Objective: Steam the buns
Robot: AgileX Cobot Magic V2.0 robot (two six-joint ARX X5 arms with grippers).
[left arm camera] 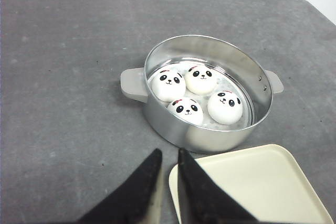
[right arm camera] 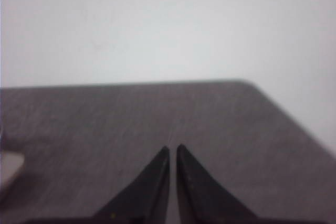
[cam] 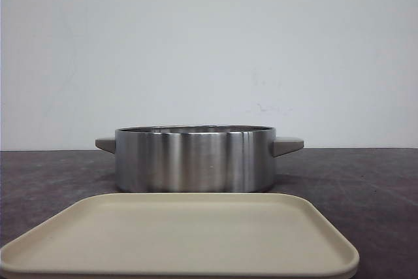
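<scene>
The four buns (left arm camera: 198, 95) were seen seated inside the steel steamer pot (left arm camera: 157, 119), ahead of the nearer, nearly closed, empty left gripper (left arm camera: 169, 160); the right gripper (right arm camera: 172, 153) was likewise closed and empty.

Four buns (left arm camera: 198, 94) sit in the pot (cam: 194, 159) on the table (cam: 52, 181); the tray (cam: 179, 234) lies just nearer.

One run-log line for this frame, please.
buns: four in steamer pot | tray: bare, beside pot | left gripper: shut, empty | right gripper: shut, empty
</scene>
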